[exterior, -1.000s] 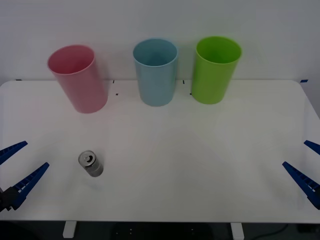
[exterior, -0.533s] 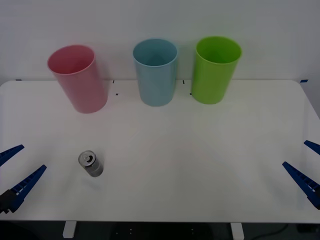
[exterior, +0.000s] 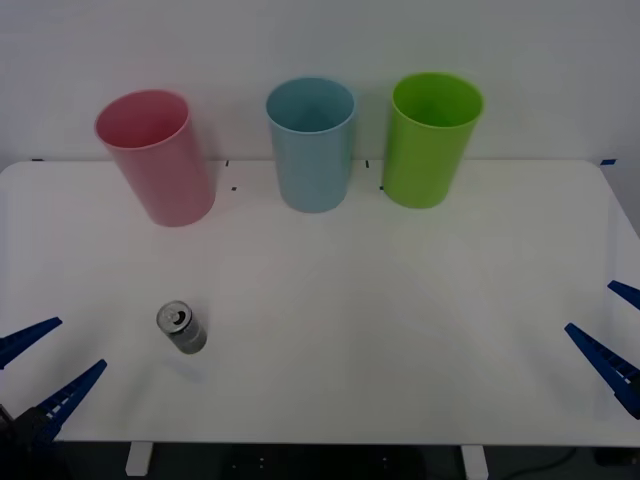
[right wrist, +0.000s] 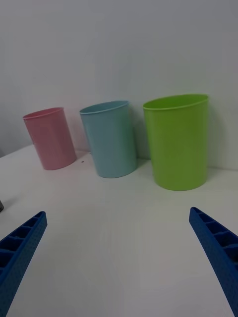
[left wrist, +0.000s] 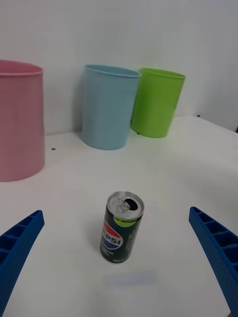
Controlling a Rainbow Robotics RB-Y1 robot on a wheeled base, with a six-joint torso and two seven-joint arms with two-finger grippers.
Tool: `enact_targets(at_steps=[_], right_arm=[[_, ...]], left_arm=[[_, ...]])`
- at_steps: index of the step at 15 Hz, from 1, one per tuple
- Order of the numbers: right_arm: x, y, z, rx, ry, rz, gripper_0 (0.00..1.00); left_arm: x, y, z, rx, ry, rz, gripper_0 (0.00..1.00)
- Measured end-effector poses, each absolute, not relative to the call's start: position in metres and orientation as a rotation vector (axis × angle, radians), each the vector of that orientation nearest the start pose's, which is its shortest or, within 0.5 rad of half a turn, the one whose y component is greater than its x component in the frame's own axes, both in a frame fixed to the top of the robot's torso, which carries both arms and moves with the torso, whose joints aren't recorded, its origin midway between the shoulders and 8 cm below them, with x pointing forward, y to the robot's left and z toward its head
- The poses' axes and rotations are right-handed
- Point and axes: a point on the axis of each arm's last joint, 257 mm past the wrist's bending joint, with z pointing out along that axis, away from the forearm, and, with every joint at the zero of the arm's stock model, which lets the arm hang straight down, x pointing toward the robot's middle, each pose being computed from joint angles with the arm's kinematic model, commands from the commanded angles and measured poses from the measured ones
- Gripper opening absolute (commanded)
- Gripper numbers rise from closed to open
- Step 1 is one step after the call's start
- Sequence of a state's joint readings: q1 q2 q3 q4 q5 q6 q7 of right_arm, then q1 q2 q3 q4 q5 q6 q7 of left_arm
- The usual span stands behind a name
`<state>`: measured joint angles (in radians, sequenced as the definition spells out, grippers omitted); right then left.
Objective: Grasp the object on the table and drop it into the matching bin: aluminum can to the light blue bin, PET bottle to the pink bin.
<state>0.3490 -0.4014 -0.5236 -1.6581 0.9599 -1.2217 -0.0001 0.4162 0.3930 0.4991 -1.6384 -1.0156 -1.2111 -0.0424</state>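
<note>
A small dark aluminum can (exterior: 182, 328) (left wrist: 122, 234) with a silver pull-tab top stands upright on the white table (exterior: 400, 300) at the front left. My left gripper (exterior: 50, 365) is open at the table's front left corner, a short way to the left of the can, and the can stands ahead of its spread fingers in the left wrist view. The pink bin (exterior: 155, 157) (left wrist: 19, 121) (right wrist: 49, 138) and the light blue bin (exterior: 312, 143) (left wrist: 108, 106) (right wrist: 110, 139) stand at the back. My right gripper (exterior: 615, 335) is open at the right edge.
A lime green bin (exterior: 430, 139) (right wrist: 177, 141) (left wrist: 156, 102) stands to the right of the light blue one at the back. A white wall rises behind the bins. Small dark marks dot the tabletop near the bins.
My left gripper has shifted lower and slightly right in the front view, toward the table's front edge. The can and the right arm have not moved.
</note>
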Motion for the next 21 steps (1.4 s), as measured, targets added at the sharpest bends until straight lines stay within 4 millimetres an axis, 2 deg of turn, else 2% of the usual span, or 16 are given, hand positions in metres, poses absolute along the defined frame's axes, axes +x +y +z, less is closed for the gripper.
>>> enact_targets(at_steps=[6, 12, 16, 21], right_arm=[[0.342, -0.330, -0.169, -0.465, 1.441, 0.567, 1.00], [0.342, -0.330, -0.169, -0.465, 1.441, 0.567, 1.00], [0.342, -0.330, -0.169, -0.465, 1.441, 0.567, 1.00], [0.342, -0.330, -0.169, -0.465, 1.441, 0.567, 1.00]], left_arm=[[0.323, 0.324, -0.242, 0.542, 1.573, -0.469, 1.00], [0.338, 0.325, -0.282, 0.596, 1.576, -0.378, 1.00], [0.346, 0.318, -0.297, 0.616, 1.597, -0.373, 1.00], [0.359, 0.306, -0.303, 0.633, 1.601, -0.370, 1.00]])
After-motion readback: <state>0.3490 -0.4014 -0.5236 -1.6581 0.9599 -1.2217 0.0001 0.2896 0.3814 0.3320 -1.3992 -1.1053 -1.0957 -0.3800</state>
